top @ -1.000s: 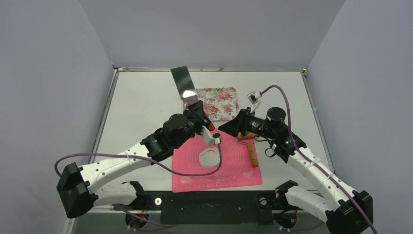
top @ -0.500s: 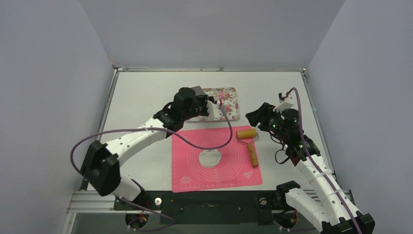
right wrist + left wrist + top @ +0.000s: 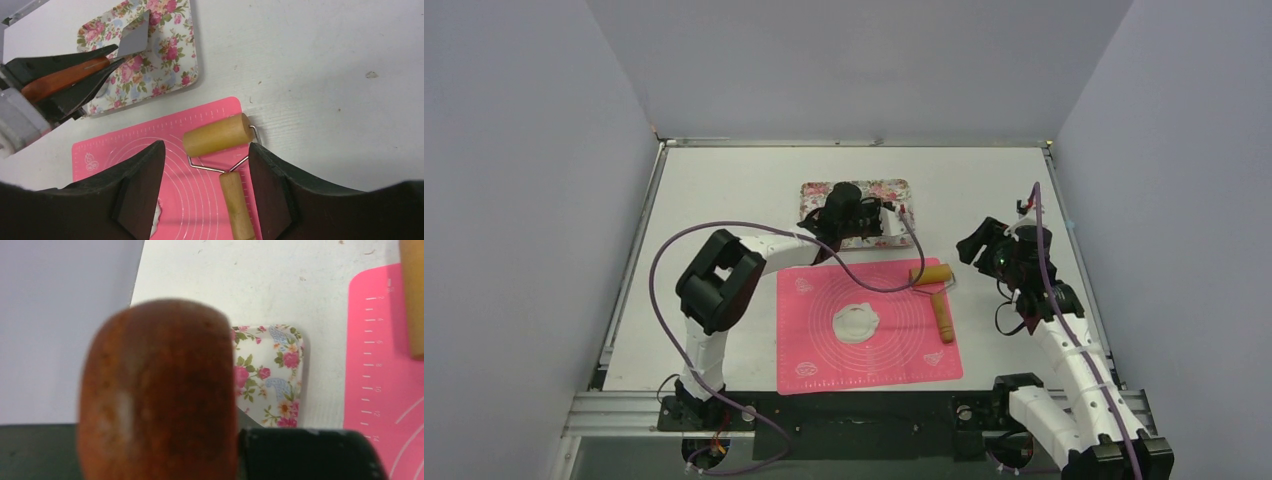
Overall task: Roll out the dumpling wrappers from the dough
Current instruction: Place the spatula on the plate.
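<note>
Left tool (image 3: 109, 58) tight around scraper handle (image 3: 60, 77)

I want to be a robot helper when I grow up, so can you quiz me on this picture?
1. True or false: the dough lies on the pink mat.
2. Which claw holds the scraper? A. left B. right C. neither
3. Fill in: the scraper's blade hangs over the flowery ____.
Key: 1 true. 2 A, the left claw. 3 tray.
</note>
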`<state>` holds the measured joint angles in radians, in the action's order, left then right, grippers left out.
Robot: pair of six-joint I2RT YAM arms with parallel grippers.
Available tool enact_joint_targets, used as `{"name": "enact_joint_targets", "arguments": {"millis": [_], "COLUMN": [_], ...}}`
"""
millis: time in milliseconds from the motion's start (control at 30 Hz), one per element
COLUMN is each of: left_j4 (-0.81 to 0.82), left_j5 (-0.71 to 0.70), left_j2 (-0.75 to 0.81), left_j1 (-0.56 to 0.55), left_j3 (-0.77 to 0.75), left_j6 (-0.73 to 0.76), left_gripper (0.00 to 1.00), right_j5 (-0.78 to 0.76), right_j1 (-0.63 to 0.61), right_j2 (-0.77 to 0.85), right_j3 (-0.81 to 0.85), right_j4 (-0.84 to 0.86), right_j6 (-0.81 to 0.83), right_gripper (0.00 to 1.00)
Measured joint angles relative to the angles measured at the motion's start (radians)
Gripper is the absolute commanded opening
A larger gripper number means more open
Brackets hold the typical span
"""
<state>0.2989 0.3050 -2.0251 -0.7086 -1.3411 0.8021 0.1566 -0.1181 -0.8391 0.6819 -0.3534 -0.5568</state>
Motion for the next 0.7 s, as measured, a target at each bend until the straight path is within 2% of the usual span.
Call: {"name": "enact_joint_targets", "arguments": {"millis": [100,133,167,233,467,700], "left_j4": [0.076,0.091,0.107,0.122,0.042,-0.061], "left_j5": [0.030,0.037,0.039,0.038,0.048,0.041], "left_j2": [0.024,0.028,0.029,0.029,0.029,0.048], "left_j1": [0.001,-0.002,-0.006,-0.010,-0.012,-0.021], "left_j3": [0.083,0.104,0.117,0.123,0.125,0.127], "left_j6": [0.008,0.016,0.022,0.018,0.019,0.082], "left_gripper": [0.01,0.11,0.28,0.35,0.40,0.43], "right_j5": [0.017,0.024,0.031,0.044,0.077,0.094], "right_j1": [0.024,0.031,0.037,0.044,0.047,0.047], "right_j2": [-0.032,-0.045,-0.057,-0.077,-0.086,-0.059], "right_j3": [0.000,0.000,0.000,0.000,0.000,0.000], "right_j4": [-0.002,-0.002,-0.002,-0.002,-0.002,-0.002], "right_j6": [0.014,0.018,0.021,0.024,0.026,0.026], "right_gripper": [0.58,0.58,0.59,0.59,0.60,0.60]}}
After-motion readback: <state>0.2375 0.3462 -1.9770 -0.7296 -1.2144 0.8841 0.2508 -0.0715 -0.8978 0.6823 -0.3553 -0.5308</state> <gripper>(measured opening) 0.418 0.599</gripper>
